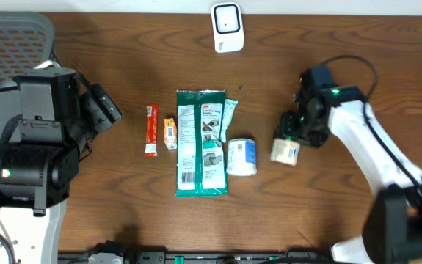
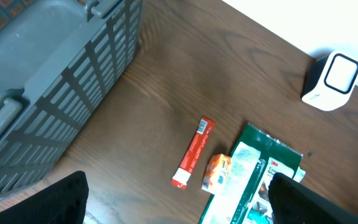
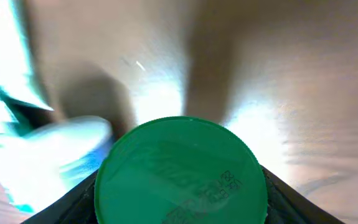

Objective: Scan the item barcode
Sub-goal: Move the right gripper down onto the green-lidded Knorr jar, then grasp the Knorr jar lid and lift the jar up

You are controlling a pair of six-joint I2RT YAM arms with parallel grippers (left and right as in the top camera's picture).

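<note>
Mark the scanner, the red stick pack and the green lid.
scanner (image 1: pixel 227 28): overhead view, white front face.
red stick pack (image 2: pixel 193 152): left wrist view, mid-length.
green lid (image 3: pixel 180 171): right wrist view, top centre.

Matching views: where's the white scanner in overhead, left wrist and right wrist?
Overhead: scanner at top centre.
Left wrist: scanner at upper right.
Right wrist: not in it.
Shared landmark: green pack, mid-picture overhead and at bottom right in the left wrist view. In both, the scanner lies beyond its sealed top end.
</note>
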